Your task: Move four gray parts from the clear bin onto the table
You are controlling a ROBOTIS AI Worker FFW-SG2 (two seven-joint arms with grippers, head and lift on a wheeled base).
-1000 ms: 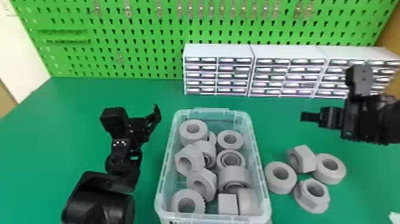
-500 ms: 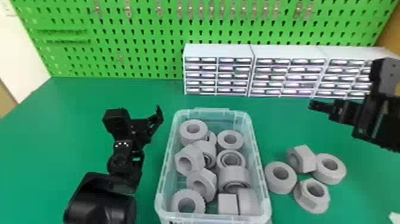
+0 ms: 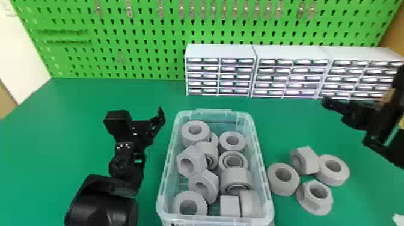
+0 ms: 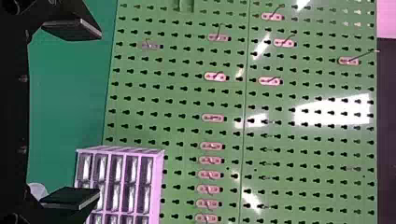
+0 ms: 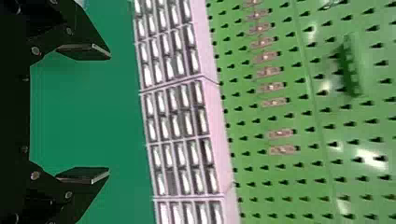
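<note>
At the near right edge of the green bench (image 3: 66, 102) lies a small white piece (image 3: 399, 218), cut off by the view. Near the middle stands the clear bin (image 3: 162, 192), still well stocked with gray parts: a ribbed ring (image 3: 191, 204), a square-faced part (image 3: 230, 206) and a hex nut (image 3: 191, 162) among them, several lying against one another. Just right of the bin, four gray parts sit on the bench in a close cluster: a flanged nut (image 3: 315, 200) nearest, then a plain ring (image 3: 283, 181) beside the bin wall, a thick ring (image 3: 333, 174) at the right, and a hex nut on its side (image 3: 309, 160) farther back.

Left of the bin, over the bench, is the left end effector (image 3: 150, 124), open and empty, its fingers wide apart. At the right, farther back than the cluster, is the right end effector (image 3: 351, 112), likewise open with nothing between its fingers.

Beyond them, white drawer cabinets (image 3: 221, 51) stand in a row from middle to right, in front of the green pegboard (image 3: 144, 33).
</note>
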